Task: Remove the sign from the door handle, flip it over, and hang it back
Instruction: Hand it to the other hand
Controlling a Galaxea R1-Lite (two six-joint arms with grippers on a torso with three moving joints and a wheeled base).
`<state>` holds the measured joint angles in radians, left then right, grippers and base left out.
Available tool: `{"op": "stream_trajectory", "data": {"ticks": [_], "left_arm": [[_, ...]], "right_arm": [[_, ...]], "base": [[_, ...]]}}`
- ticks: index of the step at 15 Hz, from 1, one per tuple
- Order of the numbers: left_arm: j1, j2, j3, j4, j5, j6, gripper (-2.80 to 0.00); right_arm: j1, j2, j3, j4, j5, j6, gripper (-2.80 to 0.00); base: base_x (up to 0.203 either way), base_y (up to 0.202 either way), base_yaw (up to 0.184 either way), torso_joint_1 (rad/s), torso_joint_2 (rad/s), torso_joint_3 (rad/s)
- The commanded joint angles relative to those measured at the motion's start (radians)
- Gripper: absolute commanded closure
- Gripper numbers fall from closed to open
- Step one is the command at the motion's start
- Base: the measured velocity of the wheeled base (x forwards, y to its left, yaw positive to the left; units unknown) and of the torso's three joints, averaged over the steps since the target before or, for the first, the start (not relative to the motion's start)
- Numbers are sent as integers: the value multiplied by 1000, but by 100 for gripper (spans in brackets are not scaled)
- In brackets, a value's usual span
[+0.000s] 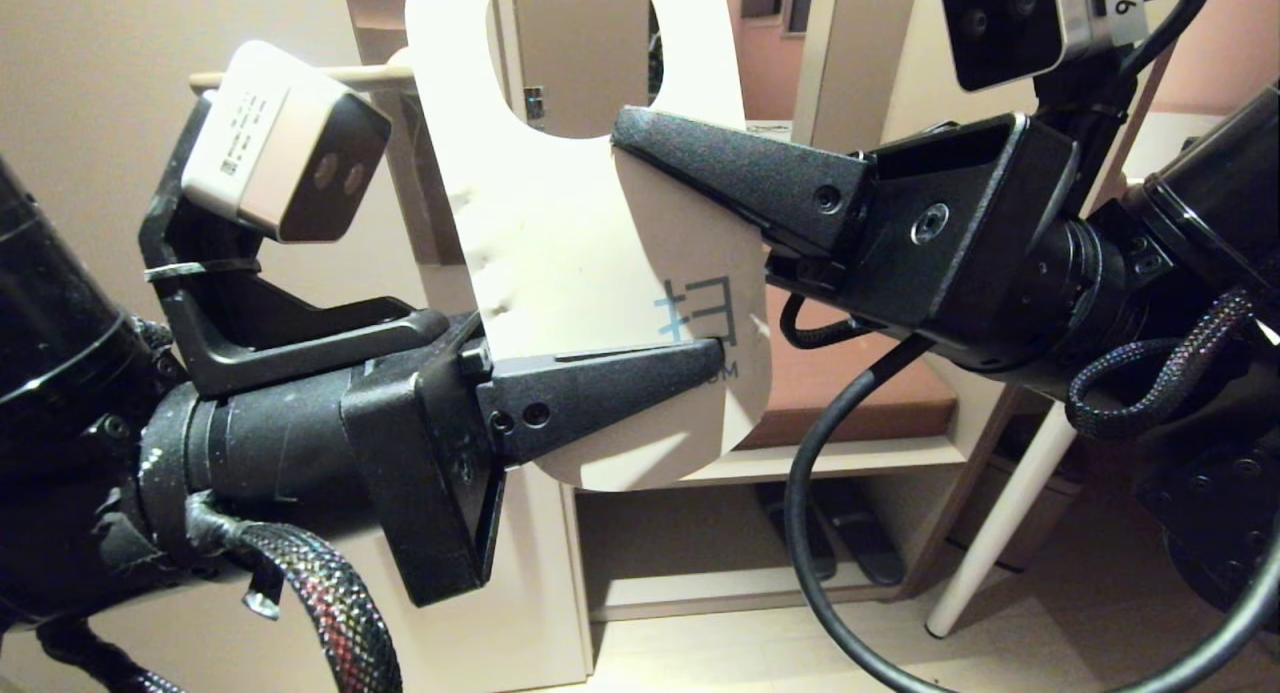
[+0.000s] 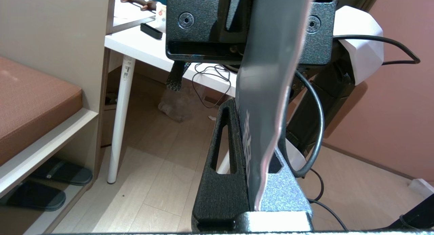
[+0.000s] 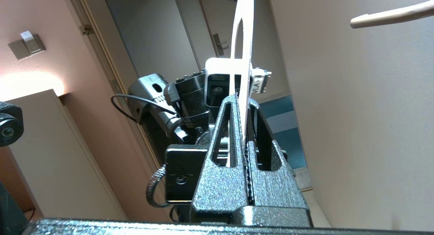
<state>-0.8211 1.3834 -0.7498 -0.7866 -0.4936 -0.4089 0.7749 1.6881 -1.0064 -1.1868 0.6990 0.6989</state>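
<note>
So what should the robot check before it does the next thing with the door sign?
1. Left gripper shut on the sign: ok.
2. Right gripper shut on the sign beside its hole: ok.
3. Sign off the door handle: ok.
4. Sign's hole clear of both grippers, ready for hanging: not ok, the right gripper's tip overlaps its lower edge.
5. Sign flat, not bent: not ok, it curves a little between the two grips.
6. Sign turned over yet: cannot tell.
</note>
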Motion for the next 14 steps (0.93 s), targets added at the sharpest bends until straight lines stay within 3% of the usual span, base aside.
{"op": "stream_trajectory", "data": {"ticks": [1, 3, 4, 12, 14], "left_arm": [[0, -3, 0, -5, -2, -2, 0], [0, -3, 0, -5, -2, -1, 0], [0, -3, 0, -6, -2, -1, 0], [5, -9, 4, -6, -1, 0, 0], [20, -19, 19, -5, 0, 1, 0]], "right_arm": [[0, 1, 2, -7, 5, 4, 0], [1, 1, 2, -7, 5, 4, 0], [1, 1, 3, -7, 5, 3, -280], [0, -17, 8, -10, -1, -2, -280], [-2, -30, 11, -10, -33, -2, -280]], "base": [[0, 0, 0, 0, 0, 0], [0, 0, 0, 0, 0, 0], [0, 0, 0, 0, 0, 0], [0, 0, 0, 0, 0, 0], [0, 0, 0, 0, 0, 0]]}}
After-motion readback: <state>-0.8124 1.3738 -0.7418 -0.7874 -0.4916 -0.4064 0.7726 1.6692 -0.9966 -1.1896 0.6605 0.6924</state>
